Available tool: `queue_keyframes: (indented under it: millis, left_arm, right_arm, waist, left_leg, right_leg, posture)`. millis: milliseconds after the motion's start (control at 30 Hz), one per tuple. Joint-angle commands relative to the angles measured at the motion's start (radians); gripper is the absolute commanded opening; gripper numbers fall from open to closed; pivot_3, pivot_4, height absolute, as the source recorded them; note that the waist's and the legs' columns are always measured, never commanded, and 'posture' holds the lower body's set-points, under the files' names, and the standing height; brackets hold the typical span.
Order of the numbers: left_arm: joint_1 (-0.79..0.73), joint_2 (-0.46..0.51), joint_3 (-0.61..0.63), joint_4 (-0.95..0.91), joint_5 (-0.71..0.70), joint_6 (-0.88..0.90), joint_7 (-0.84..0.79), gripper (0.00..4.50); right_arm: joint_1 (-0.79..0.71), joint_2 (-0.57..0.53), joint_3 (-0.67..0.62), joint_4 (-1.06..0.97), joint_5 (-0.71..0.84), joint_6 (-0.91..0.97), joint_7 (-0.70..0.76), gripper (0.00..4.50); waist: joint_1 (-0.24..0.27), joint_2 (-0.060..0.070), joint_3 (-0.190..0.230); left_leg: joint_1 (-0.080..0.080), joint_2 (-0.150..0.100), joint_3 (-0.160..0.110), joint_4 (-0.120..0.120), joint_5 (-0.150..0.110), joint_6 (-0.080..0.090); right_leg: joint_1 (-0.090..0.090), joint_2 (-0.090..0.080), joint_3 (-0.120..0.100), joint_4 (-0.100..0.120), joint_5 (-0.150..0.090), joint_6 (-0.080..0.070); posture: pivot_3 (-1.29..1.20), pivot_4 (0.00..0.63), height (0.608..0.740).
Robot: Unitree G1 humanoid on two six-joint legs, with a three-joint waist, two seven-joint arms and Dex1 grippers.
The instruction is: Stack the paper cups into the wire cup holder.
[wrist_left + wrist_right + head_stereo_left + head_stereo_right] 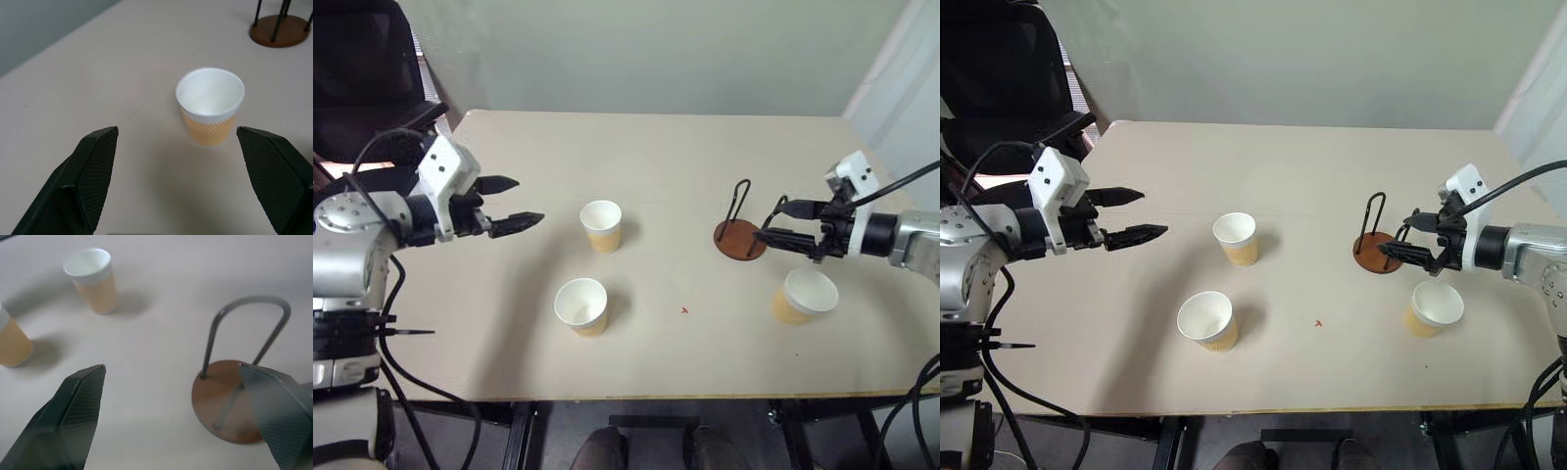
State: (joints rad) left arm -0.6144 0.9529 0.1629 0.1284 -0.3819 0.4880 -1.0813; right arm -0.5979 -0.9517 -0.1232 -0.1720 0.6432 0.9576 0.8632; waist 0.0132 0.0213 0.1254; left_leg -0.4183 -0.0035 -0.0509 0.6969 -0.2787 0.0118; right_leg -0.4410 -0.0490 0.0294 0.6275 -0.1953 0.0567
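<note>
Three paper cups stand upright and apart on the beige table [685, 147]: one mid-table [601, 225], one nearer the front [581, 305], one at the right [804, 297]. The wire cup holder [740, 240], a reddish-brown disc with black wire loops, stands empty just behind the right cup. My left gripper [525, 201] hovers open to the left of the mid-table cup [210, 105] and points at it. My right gripper [771, 221] is open and empty, its tips over the right side of the holder [225, 401].
A black office chair [362, 78] stands beyond the table's back left corner. A small red mark [684, 310] lies on the table between the front cup and the right cup. The table's front edge [685, 395] runs close below the cups.
</note>
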Motion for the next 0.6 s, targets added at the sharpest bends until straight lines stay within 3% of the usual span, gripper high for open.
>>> queue_keyframes:
  millis: [33, 233, 500, 600]
  left_arm:
    - [-0.032, 0.003, 0.018, -0.031, -0.023, 0.014, -0.001, 4.16]
    - [-0.093, -0.008, -0.051, -0.011, -0.022, 0.021, -0.064, 4.16]
    - [-0.226, -0.068, -0.156, 0.047, -0.008, -0.004, -0.183, 4.16]
    - [-0.255, -0.100, -0.182, 0.077, 0.007, -0.038, -0.207, 4.16]
  right_arm:
    - [-0.028, -0.007, -0.030, -0.017, 0.004, -0.014, 0.004, 4.49]
    - [0.028, 0.006, -0.075, -0.076, 0.030, 0.026, -0.040, 4.49]
    - [0.178, -0.085, -0.281, -0.199, 0.107, 0.138, -0.044, 4.49]
    - [0.225, -0.072, -0.309, -0.239, 0.114, 0.154, -0.075, 4.49]
  waist:
    - [0.000, 0.000, 0.000]
    - [0.002, 0.000, 0.000]
    - [0.009, 0.000, 0.000]
    - [0.009, 0.000, 0.000]
  left_leg:
    - [0.000, 0.000, 0.000, 0.000, 0.000, 0.000]
    - [0.000, 0.000, 0.000, 0.001, 0.000, 0.000]
    - [-0.001, 0.000, 0.000, 0.000, 0.000, -0.001]
    - [0.000, 0.000, 0.000, 0.001, 0.000, -0.001]
  right_leg:
    - [0.000, 0.000, 0.000, 0.000, 0.000, 0.000]
    - [0.000, 0.000, 0.000, 0.001, 0.000, 0.000]
    - [0.001, -0.001, 0.000, 0.000, 0.000, 0.000]
    - [0.000, -0.001, 0.000, 0.001, 0.000, 0.000]
  posture:
    - [0.00, 0.150, 0.740]
    - [0.00, 0.150, 0.740]
    - [0.00, 0.150, 0.740]
    - [0.00, 0.150, 0.740]
